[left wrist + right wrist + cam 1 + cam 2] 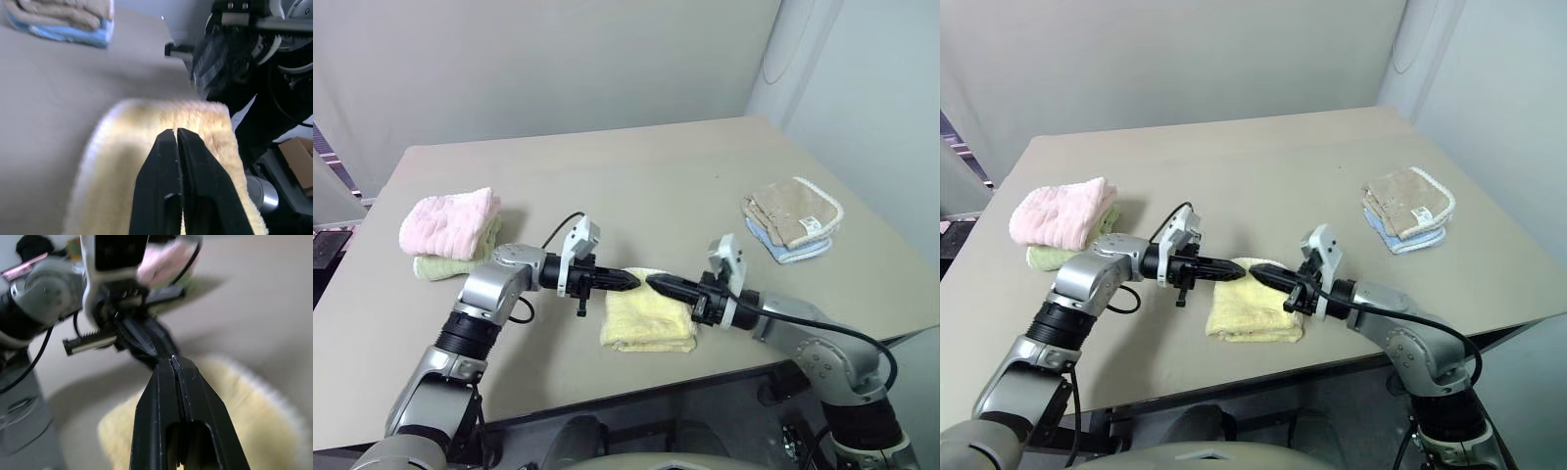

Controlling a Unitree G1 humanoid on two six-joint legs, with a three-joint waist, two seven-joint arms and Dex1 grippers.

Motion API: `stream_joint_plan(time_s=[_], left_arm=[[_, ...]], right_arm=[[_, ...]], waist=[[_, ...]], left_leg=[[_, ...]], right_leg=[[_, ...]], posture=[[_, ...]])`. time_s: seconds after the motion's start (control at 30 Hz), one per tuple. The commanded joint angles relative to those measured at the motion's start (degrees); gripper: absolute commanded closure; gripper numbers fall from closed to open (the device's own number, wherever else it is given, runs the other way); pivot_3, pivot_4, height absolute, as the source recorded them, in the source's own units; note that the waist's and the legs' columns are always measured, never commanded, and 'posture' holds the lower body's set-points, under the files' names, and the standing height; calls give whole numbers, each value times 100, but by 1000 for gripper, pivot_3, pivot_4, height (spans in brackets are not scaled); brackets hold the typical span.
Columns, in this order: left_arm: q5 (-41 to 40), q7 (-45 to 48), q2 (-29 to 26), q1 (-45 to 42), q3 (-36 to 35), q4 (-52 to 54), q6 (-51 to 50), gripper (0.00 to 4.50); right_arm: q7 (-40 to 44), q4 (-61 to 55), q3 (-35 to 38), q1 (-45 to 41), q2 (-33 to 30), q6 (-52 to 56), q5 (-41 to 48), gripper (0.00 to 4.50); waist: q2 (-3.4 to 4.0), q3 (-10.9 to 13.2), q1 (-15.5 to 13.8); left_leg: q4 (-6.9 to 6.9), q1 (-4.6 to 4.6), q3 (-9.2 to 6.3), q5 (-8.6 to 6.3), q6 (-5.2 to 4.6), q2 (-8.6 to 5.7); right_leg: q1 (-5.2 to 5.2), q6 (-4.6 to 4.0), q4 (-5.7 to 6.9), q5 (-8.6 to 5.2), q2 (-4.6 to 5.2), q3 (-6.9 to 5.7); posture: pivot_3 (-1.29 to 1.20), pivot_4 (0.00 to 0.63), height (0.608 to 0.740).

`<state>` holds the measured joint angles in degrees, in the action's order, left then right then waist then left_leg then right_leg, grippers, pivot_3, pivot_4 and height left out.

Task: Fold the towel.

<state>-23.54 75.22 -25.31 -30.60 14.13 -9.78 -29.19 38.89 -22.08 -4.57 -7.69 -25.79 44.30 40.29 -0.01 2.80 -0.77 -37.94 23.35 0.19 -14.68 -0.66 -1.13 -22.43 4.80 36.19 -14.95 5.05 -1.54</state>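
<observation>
We are holding both sets of fingers clenched on nothing, left gripper (628, 281) and right gripper (656, 284) tip to tip. The folded towel (649, 321) is lying on the surface (646, 176) directly beneath them, its longer side running crosswise to the fingers, about equally near both.

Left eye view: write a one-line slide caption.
Two shut grippers, left and right, meet tip-to-tip above a folded pale yellow terry towel.
</observation>
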Motion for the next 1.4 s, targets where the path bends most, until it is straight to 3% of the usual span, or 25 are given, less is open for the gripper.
stream_joint_plan(time_s=[0.03,0.27,0.4,0.63,0.67,0.77,0.83,1.1,1.13,1.3,1.4], left_arm=[[417,10,142,225,355,-344,572,4453],[983,-134,631,257,649,-1628,1336,4453],[1018,-115,768,167,566,-1816,1482,4453],[358,372,415,103,164,-888,472,4453],[217,420,341,75,75,-710,292,4293],[-69,344,186,-4,-202,-263,-47,3593],[-159,329,41,-9,-291,3,-213,2887],[-462,226,-692,200,-667,396,-875,17],[-551,177,-769,239,-759,400,-1046,0],[-624,30,-1065,526,-906,488,-1301,0],[-621,-168,-1057,673,-967,585,-1274,0]], right_arm=[[131,469,-39,122,158,-278,-146,4500],[445,1368,-470,516,143,-664,-806,4500],[574,1562,-657,531,80,-849,-1138,4500],[588,1214,-304,399,124,-608,-821,4500],[611,1083,-138,378,117,-492,-611,4500],[627,693,412,318,56,-112,59,3891],[630,594,711,246,-23,120,375,3190],[775,966,1382,-108,-788,1137,1049,257],[816,1062,1439,-154,-882,1350,1183,35],[963,1671,1064,-444,-1339,2528,1310,35],[1020,2215,998,-722,-1258,2972,1373,35]], waist=[[2,-1,4],[9,-14,-5],[5,-20,-4],[7,-16,16],[7,-16,15],[6,-17,0],[6,-17,-4],[8,-10,6],[8,-10,8],[10,-6,9],[7,-5,4]], left_leg=[[-2,-2,1,0,0,-1],[-7,-6,-5,-1,1,2],[-6,-64,-4,-4,4,1],[7,-90,-18,-18,25,2],[11,-84,-19,-18,25,1],[22,-22,-19,-6,7,-3],[15,28,-19,-2,3,-6],[17,17,-16,-3,2,-8],[15,16,-16,-3,2,-8],[13,8,-15,-2,2,-7],[13,9,-15,-2,2,-7]], right_leg=[[3,0,0,1,1,1],[5,-2,1,4,1,-7],[45,-1,-9,2,8,-9],[86,23,-32,-13,45,-20],[77,22,-31,-12,46,-20],[10,4,-19,1,48,-20],[-31,23,0,14,46,-19],[-18,1,-8,1,42,-22],[-17,2,-8,1,41,-23],[-12,2,-8,1,37,-23],[-12,2,-8,1,39,-20]], posture=[[0,0,740],[0,0,740],[0,0,740],[0,0,740],[0,0,740],[0,0,740],[0,0,740],[0,0,740],[0,0,740],[0,0,740],[0,0,740]])
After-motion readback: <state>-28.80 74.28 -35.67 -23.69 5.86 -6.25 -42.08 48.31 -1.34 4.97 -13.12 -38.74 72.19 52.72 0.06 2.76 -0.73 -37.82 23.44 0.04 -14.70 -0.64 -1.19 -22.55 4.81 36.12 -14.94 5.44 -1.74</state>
